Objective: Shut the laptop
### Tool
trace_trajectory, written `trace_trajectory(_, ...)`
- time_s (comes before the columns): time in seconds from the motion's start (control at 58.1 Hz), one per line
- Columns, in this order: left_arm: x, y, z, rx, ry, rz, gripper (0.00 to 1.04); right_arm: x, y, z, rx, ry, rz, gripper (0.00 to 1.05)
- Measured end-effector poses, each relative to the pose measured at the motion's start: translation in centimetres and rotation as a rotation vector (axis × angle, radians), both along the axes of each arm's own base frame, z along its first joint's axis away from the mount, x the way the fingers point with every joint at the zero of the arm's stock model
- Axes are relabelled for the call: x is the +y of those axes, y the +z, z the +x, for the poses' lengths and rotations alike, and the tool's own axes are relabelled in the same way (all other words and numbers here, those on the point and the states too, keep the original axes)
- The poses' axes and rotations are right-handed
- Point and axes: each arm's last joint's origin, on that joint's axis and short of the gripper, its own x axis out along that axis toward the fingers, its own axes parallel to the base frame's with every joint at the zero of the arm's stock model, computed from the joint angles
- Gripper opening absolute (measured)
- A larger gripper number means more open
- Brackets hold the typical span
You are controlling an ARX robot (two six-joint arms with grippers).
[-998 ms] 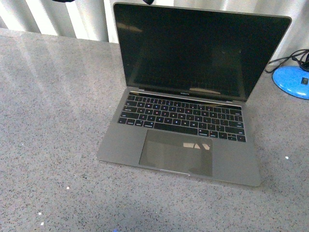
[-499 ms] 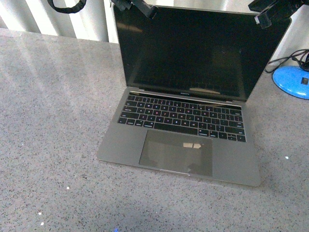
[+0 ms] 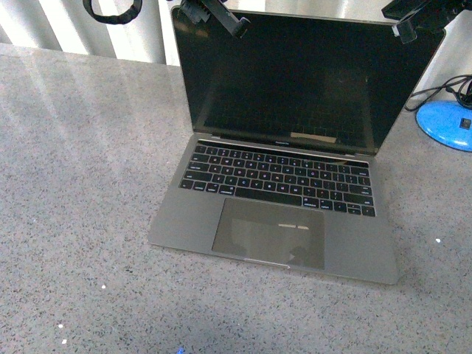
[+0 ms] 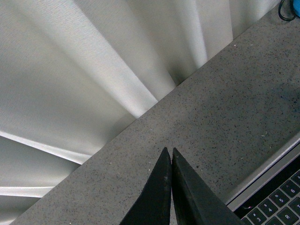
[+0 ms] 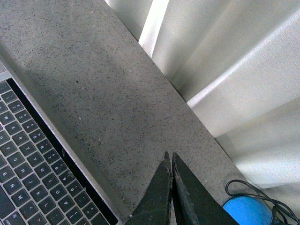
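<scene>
The grey laptop [image 3: 284,166] stands open on the speckled grey counter [image 3: 74,184], its black screen upright and facing me, keys and trackpad towards me. My left gripper [image 3: 237,29] is shut and sits at the screen's top left corner. My right gripper [image 3: 402,31] is shut and sits at the top right corner. In the left wrist view the shut gripper [image 4: 169,151] points at the counter, with part of the laptop's keyboard [image 4: 276,197] beside it. In the right wrist view the shut gripper [image 5: 169,154] points at the counter beside the keyboard [image 5: 33,164].
A blue round object [image 3: 445,124] with black cables [image 3: 450,87] lies on the counter right of the laptop; it also shows in the right wrist view [image 5: 248,212]. A white pleated curtain [image 3: 88,29] hangs behind the counter's far edge.
Both arms have come down into view at the screen's top corners. The screen has tilted a little towards me, as the shifted reflections show.
</scene>
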Motion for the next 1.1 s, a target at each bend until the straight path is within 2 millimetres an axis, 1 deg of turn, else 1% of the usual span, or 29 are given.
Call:
trace_trajectory(0.207,0.0,-0.1,-0.2,0.011,-0.016,0.019,0.04,0.3,-0.2,-0.8,0.015,0.002,0.014,0.01)
trace_trajectory(0.654,0.4,-0.3,-1.7,0.053,-0.057,0.05,0.04,0.8,-0.7,-2.4,0.04,0.001,0.037,0.01)
trace_trajectory(0.843,0.5,-0.9,-2.3,0.077,-0.07,0.051,0.04,0.8,-1.3,-2.9,0.069,-0.008,0.051,0.01)
trace_trajectory(1.101,0.8,-2.5,-3.2,0.134,-0.078,0.068,0.04,1.1,-1.7,-3.7,0.112,-0.019,0.081,0.01)
